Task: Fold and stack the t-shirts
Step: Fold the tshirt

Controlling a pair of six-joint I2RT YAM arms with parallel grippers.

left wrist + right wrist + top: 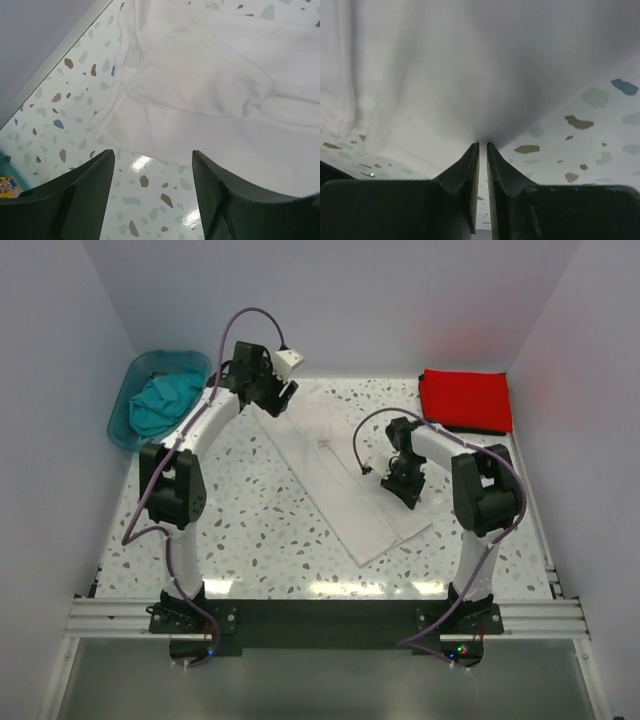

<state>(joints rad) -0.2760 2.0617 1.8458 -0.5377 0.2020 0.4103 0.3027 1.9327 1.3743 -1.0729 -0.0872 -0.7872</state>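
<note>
The white t-shirt [340, 475] lies as a long strip slanting across the table, partly folded. At its far left end my left gripper [278, 400] hovers open; in the left wrist view the gripper [153, 152] has only bare tabletop between its fingers, with the white t-shirt [210, 90] just ahead. My right gripper [405, 490] is at the shirt's right edge. In the right wrist view it [483, 144] is shut on a pinch of the white t-shirt [445, 75], which tents up from its tips. A folded red t-shirt [465, 400] lies at the back right. The teal t-shirt [165, 400] is bunched in a tub.
A translucent teal tub [128, 405] stands at the back left corner, on the speckled table [260, 530]. White walls close in the left, back and right sides. Purple cables loop over both arms.
</note>
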